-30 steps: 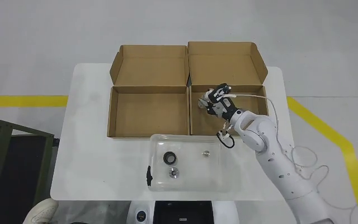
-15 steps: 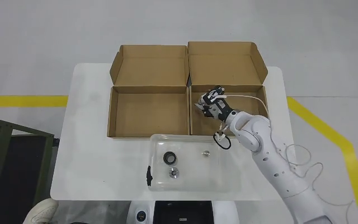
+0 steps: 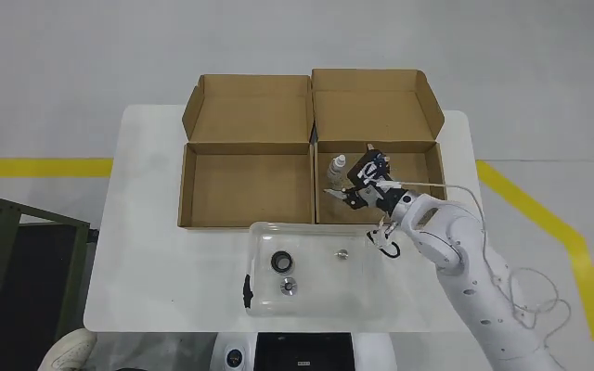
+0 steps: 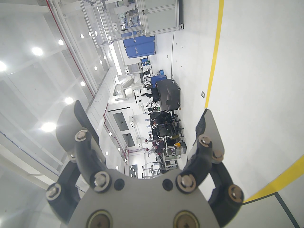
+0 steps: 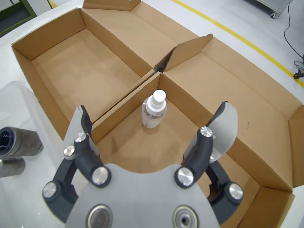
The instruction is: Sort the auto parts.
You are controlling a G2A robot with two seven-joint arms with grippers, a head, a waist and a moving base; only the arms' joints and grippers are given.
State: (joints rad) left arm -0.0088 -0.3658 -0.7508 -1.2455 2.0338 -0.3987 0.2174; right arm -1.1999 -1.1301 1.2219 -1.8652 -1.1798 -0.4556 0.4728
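Standing bottle (image 5: 154, 113) inside right box (image 5: 182, 122)

Two open cardboard boxes are counted: a left box (image 3: 246, 190) and a right box (image 3: 422, 172). There is one small bottle (image 3: 335, 166) and one clear tray (image 3: 325, 299). Four small parts: one black ring (image 3: 281, 262), one round metal piece (image 3: 290, 286), one smaller metal piece (image 3: 342, 252), one thin black piece (image 3: 248, 290).

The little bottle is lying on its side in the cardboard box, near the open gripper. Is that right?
No. The little bottle stands upright in the cardboard box, as the right wrist view shows. The right gripper near it is open.
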